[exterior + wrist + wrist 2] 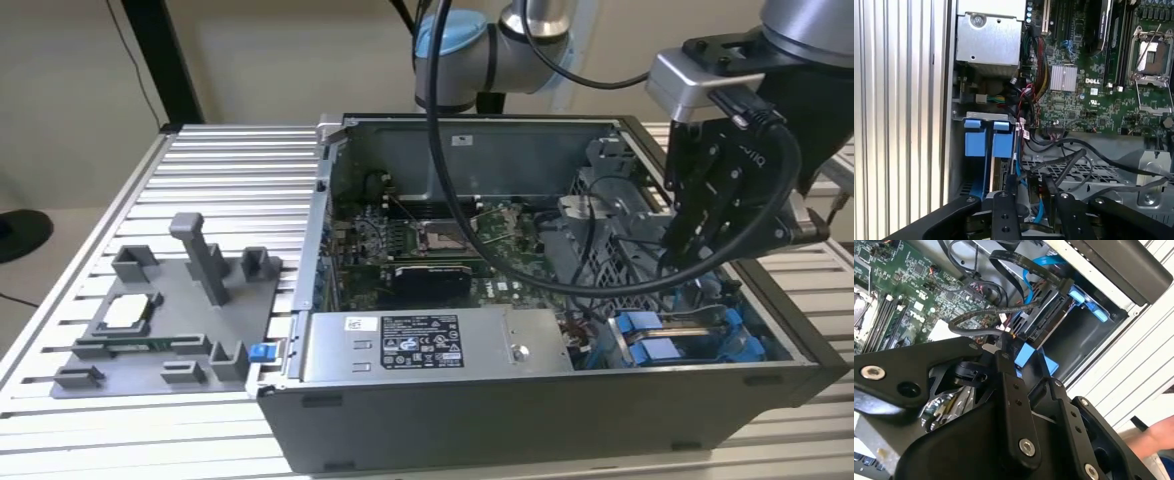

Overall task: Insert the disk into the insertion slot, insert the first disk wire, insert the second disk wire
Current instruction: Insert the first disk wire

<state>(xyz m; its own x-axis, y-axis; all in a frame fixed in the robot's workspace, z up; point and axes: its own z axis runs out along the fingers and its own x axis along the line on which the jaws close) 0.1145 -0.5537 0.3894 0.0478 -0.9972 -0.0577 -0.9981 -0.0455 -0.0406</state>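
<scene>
The disk sits in the insertion slot at the case's front corner, at the exterior view's right. Its bright blue carrier stands out there. My gripper hangs over that bay, pointing down into the case, close above the disk's end. A blue wire and a bundle of black wires run to a black connector at the disk's edge, just past my gripper. In the first wrist view the gripper straddles a blue wire beside the carrier.
The open computer case lies on a slatted aluminium table. Inside are the grey power supply and the motherboard. A grey fixture stands at the exterior view's left. A person's hand shows beside the case.
</scene>
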